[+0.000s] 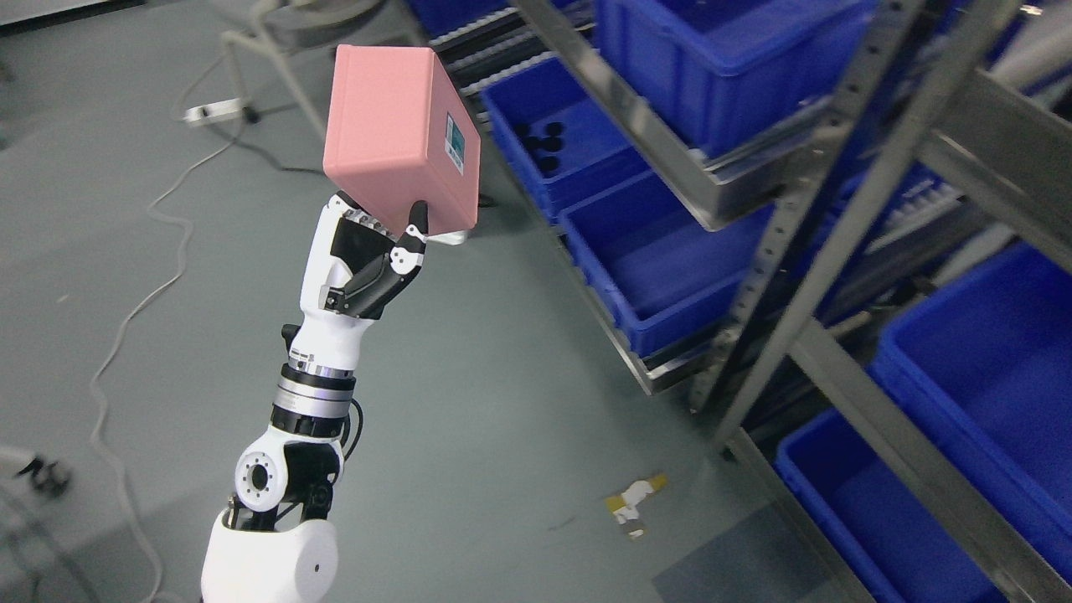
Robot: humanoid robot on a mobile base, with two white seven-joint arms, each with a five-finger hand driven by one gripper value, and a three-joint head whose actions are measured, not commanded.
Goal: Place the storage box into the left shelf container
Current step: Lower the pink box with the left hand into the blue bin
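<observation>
A pink storage box (394,134) with a small label on its right face is held up in the air by my left hand (381,243), whose fingers are shut on its lower edge. The arm rises from the lower left. The box hangs over the grey floor, left of the metal shelf (662,142). On the shelf's lower level sit two blue containers: the farther one (553,126) holds a few dark round items, the nearer one (662,268) looks empty. The box is apart from both. My right hand is out of view.
More blue bins fill the upper shelf (720,59) and a nearer rack at the right (988,368). Slanted steel posts (837,243) cross the right side. A white cable (142,285) and a power strip (213,109) lie on the floor; a paper scrap (634,501) lies near the shelf foot.
</observation>
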